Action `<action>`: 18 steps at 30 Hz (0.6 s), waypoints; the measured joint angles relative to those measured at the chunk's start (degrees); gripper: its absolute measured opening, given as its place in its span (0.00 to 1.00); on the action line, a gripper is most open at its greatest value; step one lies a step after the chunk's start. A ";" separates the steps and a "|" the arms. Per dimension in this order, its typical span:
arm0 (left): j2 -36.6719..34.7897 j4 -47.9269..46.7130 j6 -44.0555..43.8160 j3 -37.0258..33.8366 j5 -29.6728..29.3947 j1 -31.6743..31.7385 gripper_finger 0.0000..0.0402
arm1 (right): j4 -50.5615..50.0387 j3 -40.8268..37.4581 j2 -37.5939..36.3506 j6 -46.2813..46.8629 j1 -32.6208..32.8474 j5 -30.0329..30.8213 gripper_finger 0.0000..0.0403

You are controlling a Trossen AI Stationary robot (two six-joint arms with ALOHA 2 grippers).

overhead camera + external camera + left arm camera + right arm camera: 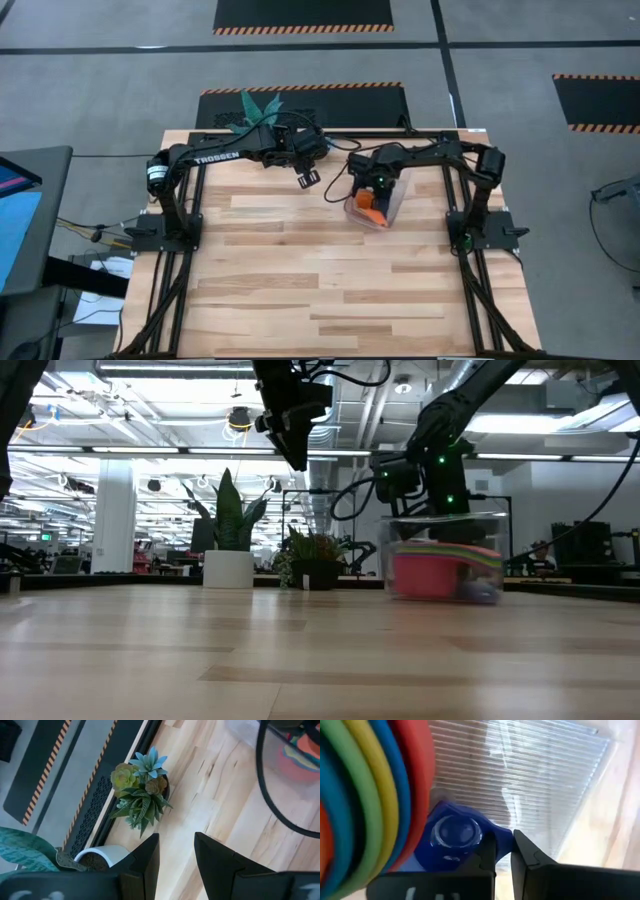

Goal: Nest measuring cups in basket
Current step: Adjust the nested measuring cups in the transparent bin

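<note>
- Right tool (503, 851) is low inside the clear ribbed plastic basket (392, 208), which sits at about 1 o'clock on the pale wood-plank table (300, 290). Its fingers are nearly pressed together, pinching the edge of the small dark blue plastic measuring cup (454, 836).
- Left tool (176, 855) hangs above the table's far edge near 12 o'clock, fingers spread and holding nothing. Below it are a small succulent in a dark pot (141, 787) and a white plant pot (107, 856).
- Risk: my grip looks thin, just on the cup's edge. If I lift or twist, the cup could slip out and tip against the stack instead of seating.
- Risk: the basket looks light. A sideways push from my right tool could slide it or tilt its low wall.
- Nested stack (367, 795): concentric rims in red, blue, yellow, green, lighter blue and orange, touching the dark blue cup.
- Dark blue cup: glossy, round well facing up, lying on the basket floor beside the stack, not yet nested.
</note>
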 joint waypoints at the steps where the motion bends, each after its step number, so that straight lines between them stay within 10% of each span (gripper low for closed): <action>1: 0.00 0.02 0.00 0.00 0.00 0.00 0.28 | -0.56 0.00 -0.24 0.05 0.02 -0.02 0.07; 18: 0.00 0.00 -0.04 0.00 0.00 0.00 0.28 | -9.40 1.73 -3.71 1.02 0.00 10.45 0.07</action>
